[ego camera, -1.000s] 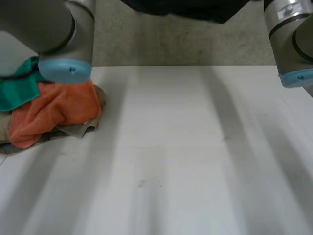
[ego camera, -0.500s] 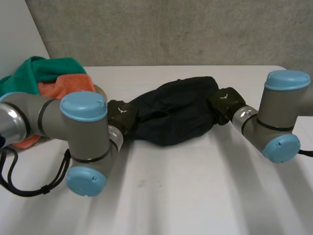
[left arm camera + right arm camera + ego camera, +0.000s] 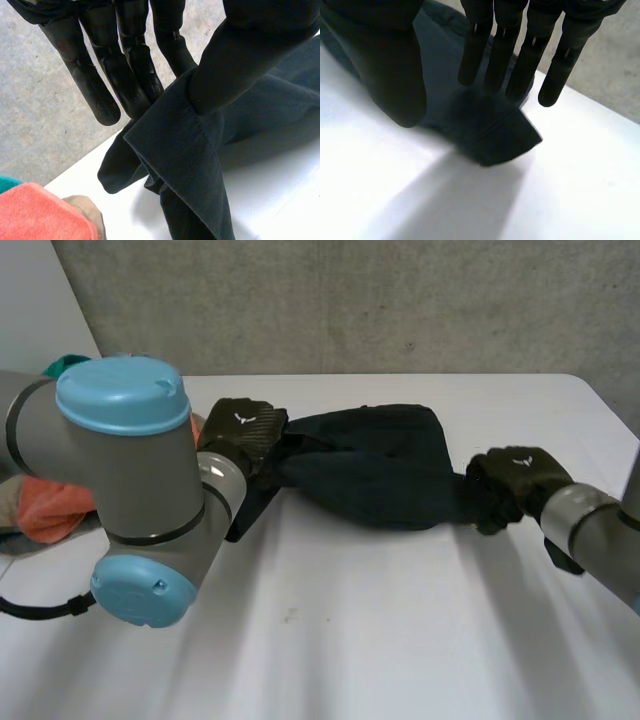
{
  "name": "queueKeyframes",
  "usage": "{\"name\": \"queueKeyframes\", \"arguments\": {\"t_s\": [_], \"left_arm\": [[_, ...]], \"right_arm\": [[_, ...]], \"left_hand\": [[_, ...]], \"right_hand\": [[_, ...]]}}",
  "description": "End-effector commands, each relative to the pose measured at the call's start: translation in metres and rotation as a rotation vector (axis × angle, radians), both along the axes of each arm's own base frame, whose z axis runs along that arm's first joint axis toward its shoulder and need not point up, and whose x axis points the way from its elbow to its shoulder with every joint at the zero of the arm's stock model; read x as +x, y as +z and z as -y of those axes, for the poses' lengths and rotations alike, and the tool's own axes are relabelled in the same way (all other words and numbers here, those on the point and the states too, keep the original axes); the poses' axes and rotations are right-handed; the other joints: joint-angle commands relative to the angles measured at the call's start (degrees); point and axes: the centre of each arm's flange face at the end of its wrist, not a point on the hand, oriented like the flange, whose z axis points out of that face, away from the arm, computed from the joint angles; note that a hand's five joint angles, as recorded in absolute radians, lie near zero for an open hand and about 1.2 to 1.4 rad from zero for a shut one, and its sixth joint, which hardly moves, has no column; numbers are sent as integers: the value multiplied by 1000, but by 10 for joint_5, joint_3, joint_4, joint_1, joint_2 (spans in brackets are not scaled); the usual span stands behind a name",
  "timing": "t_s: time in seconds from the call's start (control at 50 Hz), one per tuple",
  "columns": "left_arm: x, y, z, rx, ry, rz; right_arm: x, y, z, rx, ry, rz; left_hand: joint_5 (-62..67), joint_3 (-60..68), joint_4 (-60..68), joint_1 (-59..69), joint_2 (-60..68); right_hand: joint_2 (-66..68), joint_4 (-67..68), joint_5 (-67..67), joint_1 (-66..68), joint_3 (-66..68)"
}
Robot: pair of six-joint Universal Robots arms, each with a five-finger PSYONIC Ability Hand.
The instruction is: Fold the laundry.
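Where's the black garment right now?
In the head view the black garment lies across the middle of the white table, between the left hand, which pinches one end, and the right hand at the other end.

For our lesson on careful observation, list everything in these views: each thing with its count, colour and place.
black garment: one, black, bunched on the table between the hands
orange towel: one, orange, in the pile by the left arm
green cloth: one, green, next to the orange towel
beige cloth: one, beige, against the orange towel
table: one, white
wall: one, grey, behind the table
left arm, right arm: two, grey
left hand: black, pinching the garment's edge
right hand: black, fingers straight, at the garment's other end
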Motion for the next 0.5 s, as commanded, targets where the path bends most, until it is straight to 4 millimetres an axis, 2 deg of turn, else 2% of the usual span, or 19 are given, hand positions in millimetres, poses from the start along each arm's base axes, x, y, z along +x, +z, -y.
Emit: {"name": "queueKeyframes", "arguments": {"t_s": [0.02, 0.16, 0.22, 0.34, 0.5], "left_arm": [[-8, 13, -3, -13, -18, -33], [-10, 15, -7, -4, -27, -36], [-11, 12, -10, 9, -33, -38], [-10, 7, -12, 34, -30, -37], [-8, 8, -11, 44, -24, -37]], "right_arm": [[-6, -16, -26, 17, 0, -2], [1, -25, -16, -69, 8, 23], [6, -44, 0, -70, 11, 14], [19, -59, 28, -132, -11, 8], [38, -83, 46, -126, 11, -1]], "left_hand": [[128, 111, 111, 145, 112], [128, 111, 111, 145, 112], [128, 111, 111, 145, 112], [128, 111, 111, 145, 112], [128, 111, 111, 145, 112]], "right_hand": [[42, 52, 61, 35, 39], [-19, -8, 0, -25, -21], [-34, -23, -15, -40, -36], [-24, -13, -5, -30, -26], [27, 37, 46, 20, 24]]}}
